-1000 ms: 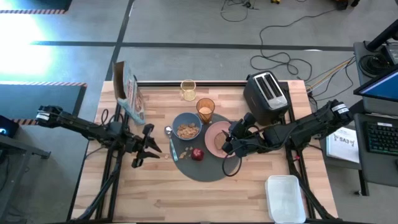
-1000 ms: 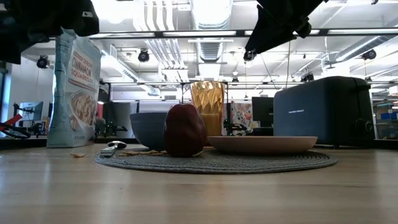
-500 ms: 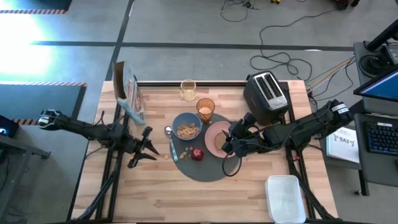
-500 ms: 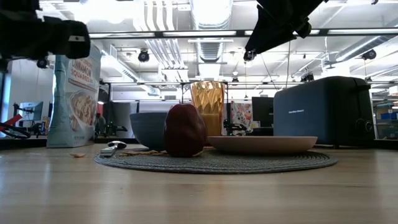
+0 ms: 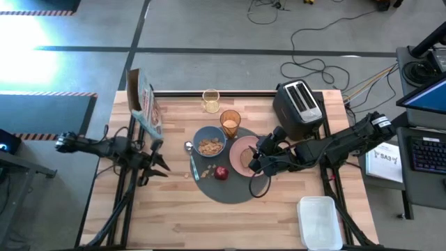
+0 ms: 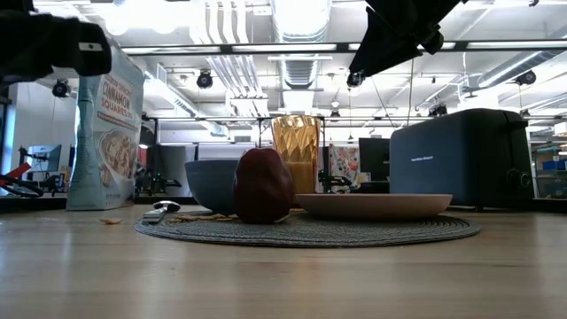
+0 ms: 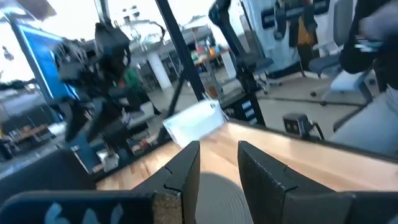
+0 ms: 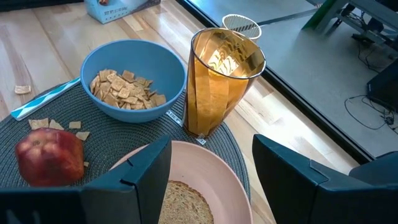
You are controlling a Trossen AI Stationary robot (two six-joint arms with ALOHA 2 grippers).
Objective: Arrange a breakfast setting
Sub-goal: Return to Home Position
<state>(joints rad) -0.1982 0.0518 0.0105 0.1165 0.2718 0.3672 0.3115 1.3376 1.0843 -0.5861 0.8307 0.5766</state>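
A round dark-grey mat (image 5: 230, 187) holds a blue bowl (image 5: 209, 143) of cereal, an amber tumbler (image 5: 231, 123), a red apple (image 5: 221, 172) and a pink plate (image 5: 240, 148). A toast slice (image 8: 183, 202) lies on the plate. The spoon (image 5: 191, 162) lies on the mat's left edge. My right gripper (image 5: 255, 160) hangs open above the plate, with the toast below the gap between its fingers (image 8: 143, 177). My left gripper (image 5: 155, 163) is open over bare wood left of the mat, with nothing in it.
A cereal bag (image 5: 143, 104) stands at the far left and a small glass jar (image 5: 210, 100) behind the tumbler. A black toaster (image 5: 298, 107) sits at the far right, a white tray (image 5: 320, 222) at the near right. Loose cereal pieces (image 8: 55, 124) lie by the apple.
My left arm has drawn back toward the table's left edge, away from the mat, with its gripper still open and holding nothing. The right arm and the things on the mat have kept still.
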